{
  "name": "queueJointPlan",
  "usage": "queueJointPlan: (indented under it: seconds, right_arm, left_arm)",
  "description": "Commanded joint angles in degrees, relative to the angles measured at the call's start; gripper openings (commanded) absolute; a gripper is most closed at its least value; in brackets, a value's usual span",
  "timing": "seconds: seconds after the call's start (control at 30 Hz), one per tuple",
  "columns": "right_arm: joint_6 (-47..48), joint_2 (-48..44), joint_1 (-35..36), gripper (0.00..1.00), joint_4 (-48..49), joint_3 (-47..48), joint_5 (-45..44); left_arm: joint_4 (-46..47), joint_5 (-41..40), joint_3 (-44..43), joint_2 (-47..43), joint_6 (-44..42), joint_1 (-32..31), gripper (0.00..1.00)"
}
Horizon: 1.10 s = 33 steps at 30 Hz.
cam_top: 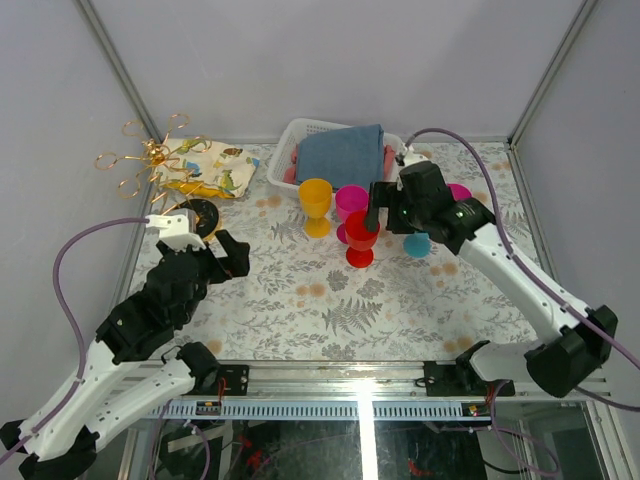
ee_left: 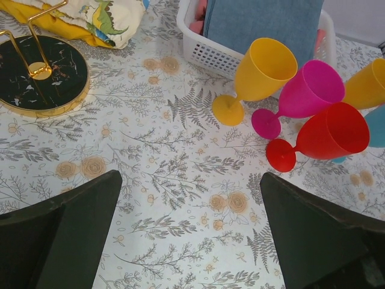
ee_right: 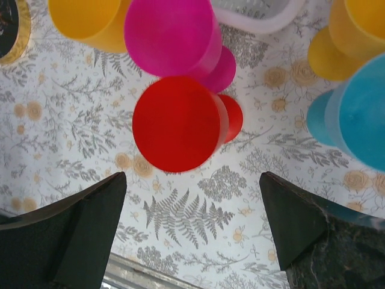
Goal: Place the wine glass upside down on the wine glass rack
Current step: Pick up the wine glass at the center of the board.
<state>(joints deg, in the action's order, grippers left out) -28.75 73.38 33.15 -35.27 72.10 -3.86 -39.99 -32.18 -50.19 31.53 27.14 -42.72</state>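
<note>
Right hand (cam_top: 383, 222), above red wine glass (cam_top: 361, 240)

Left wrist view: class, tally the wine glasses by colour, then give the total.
Yellow glasses: 2
Pink glass: 1
Red glass: 1
Blue glass: 1
Total: 5
</note>
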Motion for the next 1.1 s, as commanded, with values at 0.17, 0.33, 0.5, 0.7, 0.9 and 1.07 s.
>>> queueJointPlan:
  seconds: [0.17, 0.33, 0.5, 0.7, 0.9, 1.07]
  right_arm:
    - [0.56, 12.06, 1.48, 1.0, -6.68, 17.24, -6.79]
    - [2.38, 13.26, 1.48, 1.0, -6.26, 19.57, -8.61]
    - [8.8, 9.82, 1.4, 0.99, 1.06, 12.96, -12.31]
    - [10.84, 10.2, 1.47, 1.0, -0.17, 13.62, -6.73]
    - [8.15, 11.59, 3.99, 1.0, 2.05, 14.17, -8.0]
    - [6.93, 14.84, 7.09, 1.0, 2.23, 15.66, -10.26]
  left_arm:
    - [0.71, -2.42, 0.8, -0.68, 0.44, -0.37, 1.0]
    - [0.28, -2.89, 0.88, -0.85, 0.93, -0.37, 1.0]
    - [0.2, -3.02, 0.8, -1.03, 1.04, -0.35, 1.0]
    - [0.26, -2.88, 0.89, -0.84, 1.0, -0.37, 0.99]
    - [0.26, -2.77, 0.8, -0.31, 0.92, -0.37, 1.0]
    - [0.17, -2.96, 0.84, -0.15, 0.95, -0.35, 1.0]
